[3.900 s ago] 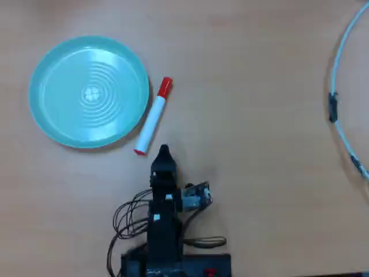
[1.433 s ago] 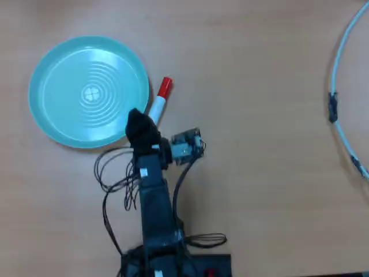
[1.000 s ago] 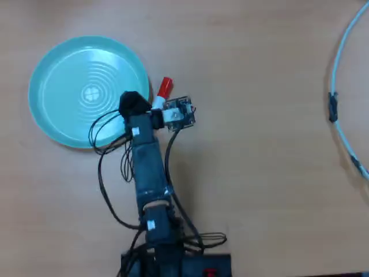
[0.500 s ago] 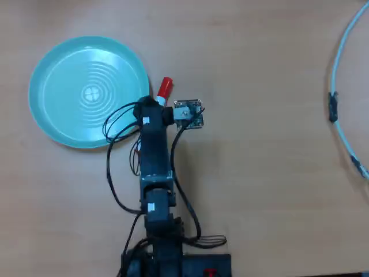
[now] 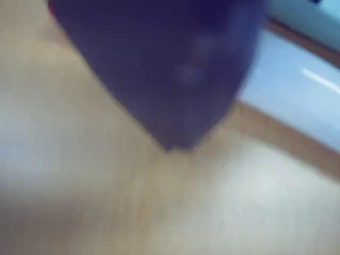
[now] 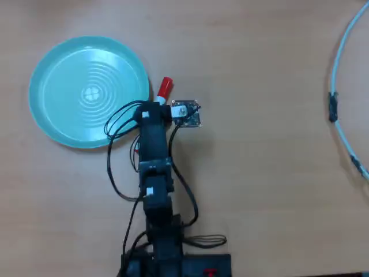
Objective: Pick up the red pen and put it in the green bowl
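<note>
The green bowl (image 6: pixel 69 69) lies flat at the upper left of the overhead view, with nothing in it. The red pen lies on the table just right of the bowl's rim. Its red cap (image 6: pixel 164 88) sticks out beyond the arm's wrist, a small red tail end (image 6: pixel 136 148) shows lower left, and the arm hides the barrel. My gripper is under the wrist (image 6: pixel 153 118), right over the pen. In the blurred wrist view only one dark jaw tip (image 5: pixel 178 146) shows above the wood.
The arm's base (image 6: pixel 173 262) stands at the bottom middle. A small circuit board (image 6: pixel 185 112) sits on the wrist's right side. A pale cable (image 6: pixel 337 75) curves along the right edge. A blurred pale blue shape (image 5: pixel 297 90) fills the wrist view's upper right.
</note>
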Robot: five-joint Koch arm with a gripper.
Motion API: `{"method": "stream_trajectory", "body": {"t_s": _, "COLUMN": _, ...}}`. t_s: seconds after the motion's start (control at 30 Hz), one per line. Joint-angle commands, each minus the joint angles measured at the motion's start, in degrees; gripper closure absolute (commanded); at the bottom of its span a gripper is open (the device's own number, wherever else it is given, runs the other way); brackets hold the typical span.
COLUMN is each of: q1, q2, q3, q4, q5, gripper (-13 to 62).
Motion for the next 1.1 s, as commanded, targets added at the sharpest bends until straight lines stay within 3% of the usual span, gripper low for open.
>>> {"method": "stream_trajectory", "body": {"t_s": 0.0, "q1": -0.09, "q2": 0.35, "q3": -3.87, "q4": -0.53, "q5": -1.32, "gripper": 9.5}}
{"method": "stream_trajectory", "body": {"t_s": 0.37, "q1": -4.22, "q2": 1.32, "q3": -3.52, "q4": 0.26, "q5": -0.97, "gripper": 9.6}}
{"method": "stream_trajectory", "body": {"t_s": 0.7, "q1": -4.22, "q2": 9.32, "q3": -2.99, "q4": 2.29, "q5": -0.79, "gripper": 9.7}}
{"method": "stream_trajectory", "body": {"t_s": 1.07, "q1": 4.31, "q2": 8.88, "q3": -1.05, "q4": 2.37, "q5": 5.1, "gripper": 9.6}}
